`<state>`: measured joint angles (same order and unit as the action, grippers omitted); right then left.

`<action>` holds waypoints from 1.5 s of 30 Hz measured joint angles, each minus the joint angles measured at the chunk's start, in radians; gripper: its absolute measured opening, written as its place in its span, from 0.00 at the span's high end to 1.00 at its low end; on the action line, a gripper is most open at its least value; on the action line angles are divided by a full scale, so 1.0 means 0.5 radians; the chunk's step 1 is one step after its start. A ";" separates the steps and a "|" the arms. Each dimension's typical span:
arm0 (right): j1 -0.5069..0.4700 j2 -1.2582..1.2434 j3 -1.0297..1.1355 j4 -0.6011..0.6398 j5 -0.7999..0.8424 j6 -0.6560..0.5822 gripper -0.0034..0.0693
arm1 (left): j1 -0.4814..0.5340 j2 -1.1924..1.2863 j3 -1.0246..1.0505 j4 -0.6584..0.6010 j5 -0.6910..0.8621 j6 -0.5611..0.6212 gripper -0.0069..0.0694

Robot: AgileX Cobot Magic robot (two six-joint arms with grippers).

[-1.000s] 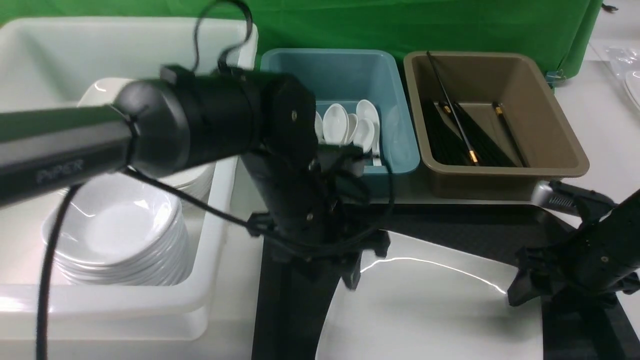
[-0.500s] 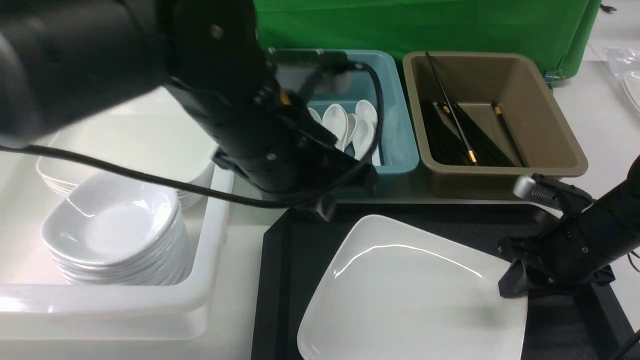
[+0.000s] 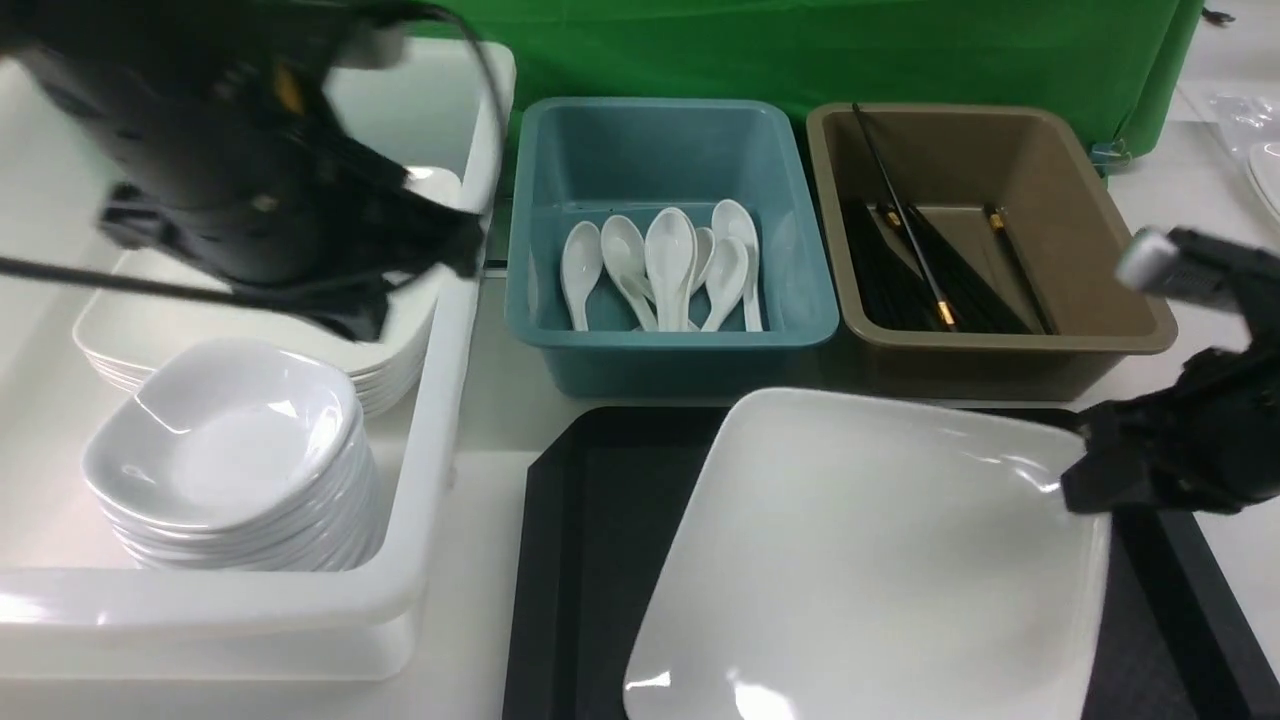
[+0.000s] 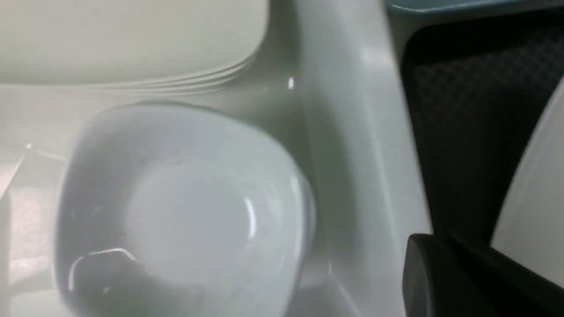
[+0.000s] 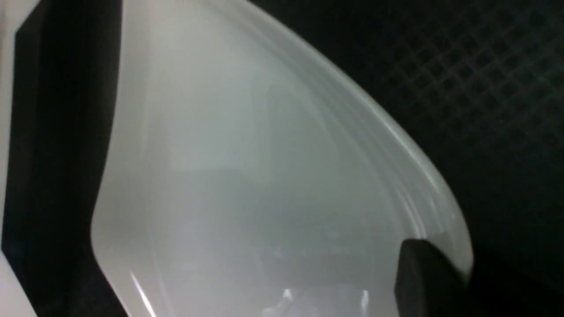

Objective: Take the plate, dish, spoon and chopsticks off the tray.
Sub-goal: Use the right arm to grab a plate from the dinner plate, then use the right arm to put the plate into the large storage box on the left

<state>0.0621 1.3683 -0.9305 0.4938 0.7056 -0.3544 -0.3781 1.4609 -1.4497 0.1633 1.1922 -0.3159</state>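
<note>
Front view: right gripper [image 3: 1085, 490], fingers clamped on the right corner of the plate [image 3: 880, 560], which sits over the tray [image 3: 590, 560]; left gripper [image 3: 355, 310], blurred, closed with nothing seen in it, above the white tub [image 3: 440, 420] near the stacked bowls [image 3: 225, 450]. Left wrist view: one dark left finger [image 4: 440, 281], touching nothing, over the tub's right rim beside the stacked bowls, with a tray corner and the plate's edge alongside. Right wrist view: one dark right finger [image 5: 429, 281] pressed on the plate's rim, the tray's diamond texture behind.
</note>
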 joint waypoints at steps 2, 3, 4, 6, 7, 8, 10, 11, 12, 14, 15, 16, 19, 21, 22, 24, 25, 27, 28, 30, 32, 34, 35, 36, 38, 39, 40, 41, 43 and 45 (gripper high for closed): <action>0.000 -0.072 -0.002 -0.013 0.029 0.000 0.87 | 0.119 0.000 0.000 -0.064 0.002 0.049 0.90; 0.000 -0.100 -0.009 -0.022 0.046 -0.001 0.88 | 0.184 0.000 0.000 -0.099 0.002 0.079 0.90; 0.000 -0.151 -0.042 -0.047 0.092 -0.005 0.88 | 0.332 -0.003 0.000 -0.190 0.006 0.150 0.90; 0.000 -0.180 -0.087 -0.064 0.135 -0.007 0.88 | 0.430 -0.010 0.000 -0.255 0.008 0.198 0.90; 0.000 -0.193 -0.122 -0.078 0.158 -0.009 0.88 | 0.472 -0.017 0.000 -0.284 0.008 0.217 0.90; 0.000 -0.199 -0.159 -0.090 0.179 -0.011 0.88 | 0.530 -0.030 0.000 -0.303 0.011 0.238 0.90; 0.000 -0.199 -0.236 -0.107 0.193 -0.013 0.88 | 0.587 -0.054 0.000 -0.316 0.012 0.266 0.90; 0.000 -0.199 -0.268 -0.106 0.195 -0.013 0.88 | 0.600 -0.062 0.000 -0.316 0.015 0.269 0.90; 0.000 -0.199 -0.300 -0.106 0.200 -0.013 0.88 | 0.621 -0.074 0.000 -0.316 0.020 0.273 0.90; 0.000 -0.199 -0.365 -0.104 0.205 -0.013 0.88 | 0.654 -0.096 0.000 -0.316 0.034 0.276 0.90; 0.000 -0.199 -0.402 -0.102 0.207 -0.013 0.88 | 0.679 -0.111 0.000 -0.327 0.040 0.276 0.90; 0.000 -0.199 -0.451 -0.089 0.207 -0.015 0.88 | 0.713 -0.126 0.000 -0.327 0.042 0.285 0.90; 0.000 -0.187 -0.563 -0.070 0.209 -0.015 0.88 | 0.807 -0.150 0.000 -0.327 0.045 0.299 0.90; 0.000 -0.148 -0.649 -0.027 0.211 -0.025 0.88 | 0.893 -0.158 0.000 -0.327 0.047 0.312 0.90; 0.000 -0.115 -0.713 0.015 0.214 -0.040 0.88 | 0.932 -0.163 0.000 -0.343 0.047 0.326 0.90; 0.007 -0.053 -0.810 0.090 0.221 -0.065 0.88 | 0.985 -0.170 0.000 -0.388 0.047 0.363 0.90; 0.017 -0.018 -0.880 0.137 0.227 -0.075 0.88 | 1.001 -0.175 0.000 -0.404 0.047 0.374 0.90; 0.038 0.057 -0.974 0.188 0.234 -0.087 0.88 | 1.036 -0.180 0.000 -0.436 0.047 0.397 0.90; 0.057 0.105 -1.062 0.224 0.240 -0.093 0.88 | 1.057 -0.191 0.000 -0.446 0.047 0.410 0.90; 0.118 0.243 -1.258 0.273 0.257 -0.096 0.88 | 1.090 -0.211 0.000 -0.450 0.047 0.424 0.90; 0.197 0.417 -1.477 0.309 0.278 -0.079 0.88 | 1.144 -0.235 0.000 -0.460 0.049 0.426 0.90; 0.266 0.571 -1.709 0.329 0.278 -0.046 0.88 | 1.172 -0.249 0.000 -0.460 0.051 0.426 0.90; 0.305 0.641 -1.804 0.336 0.278 -0.028 0.88 | 1.185 -0.256 0.000 -0.465 0.051 0.426 0.90; 0.336 0.729 -1.900 0.343 0.278 -0.007 0.88 | 1.196 -0.263 0.000 -0.472 0.051 0.428 0.90; 0.385 0.854 -2.069 0.358 0.278 0.026 0.88 | 1.200 -0.278 0.000 -0.480 0.051 0.432 0.90; 0.450 1.029 -2.305 0.393 0.274 0.080 0.88 | 1.200 -0.295 0.002 -0.502 0.051 0.441 0.90; 0.483 1.113 -2.416 0.411 0.259 0.112 0.88 | 1.200 -0.304 0.005 -0.525 0.051 0.453 0.90; 0.507 1.180 -2.501 0.420 0.240 0.139 0.88 | 1.200 -0.313 0.012 -0.536 0.049 0.457 0.90; 0.559 1.303 -2.675 0.433 0.187 0.196 0.88 | 1.200 -0.331 0.028 -0.544 0.049 0.467 0.90; 0.630 1.456 -2.836 0.438 0.092 0.253 0.88 | 1.200 -0.350 0.052 -0.558 0.049 0.470 0.90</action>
<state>0.3769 2.0965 -2.3483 0.7127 0.7518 -0.2280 0.2220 1.2859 -1.4239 -0.1157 1.2167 -0.0810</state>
